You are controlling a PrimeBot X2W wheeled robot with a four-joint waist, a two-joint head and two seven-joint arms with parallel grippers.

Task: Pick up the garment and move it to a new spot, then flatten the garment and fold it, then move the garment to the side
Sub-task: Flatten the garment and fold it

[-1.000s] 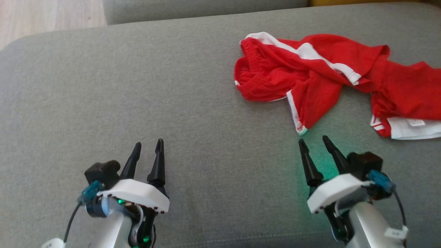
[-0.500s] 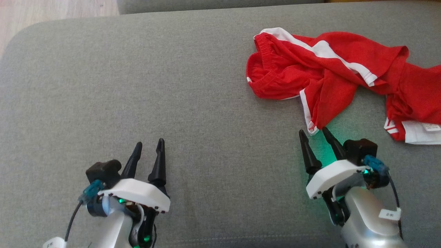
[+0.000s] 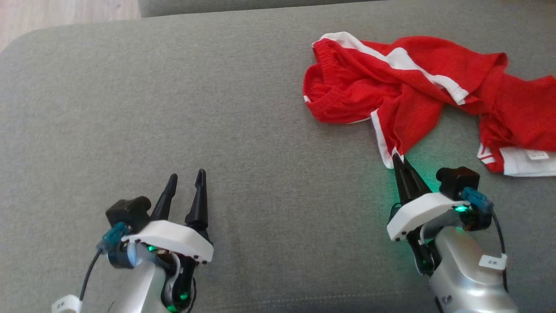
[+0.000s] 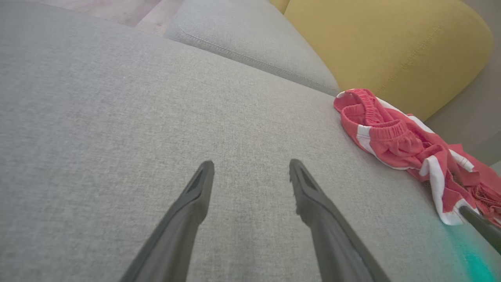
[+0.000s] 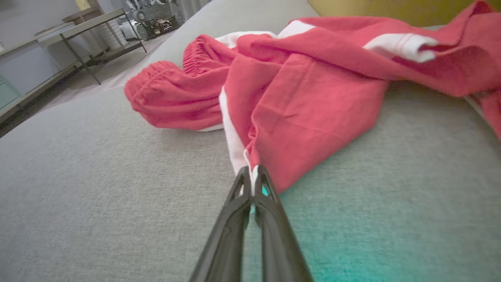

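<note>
Count: 1 garment (image 3: 404, 91), red with white stripes, lying crumpled at 1-2 o'clock in the head view on the grey sofa cushion (image 3: 217, 108).

2 arms are showing. Right jaws are pressing together and pinching the garment's white-trimmed corner (image 3: 394, 155), which is pointing toward 6 o'clock. Left jaws are spread with nothing between them, sitting at 7 o'clock over bare cushion, well apart from the garment.

In the left wrist view, 1 second grey cushion (image 4: 242, 43) and 1 yellow cushion (image 4: 391, 47) are sitting behind the garment.

Writing: 1 white sewn label (image 3: 537, 155) is showing on the garment's white edge at 3 o'clock, print too small to read. 2 white forearm tags, right (image 3: 491, 261) and left (image 3: 65, 304). The right one is starting with "2", rest illegible.
</note>
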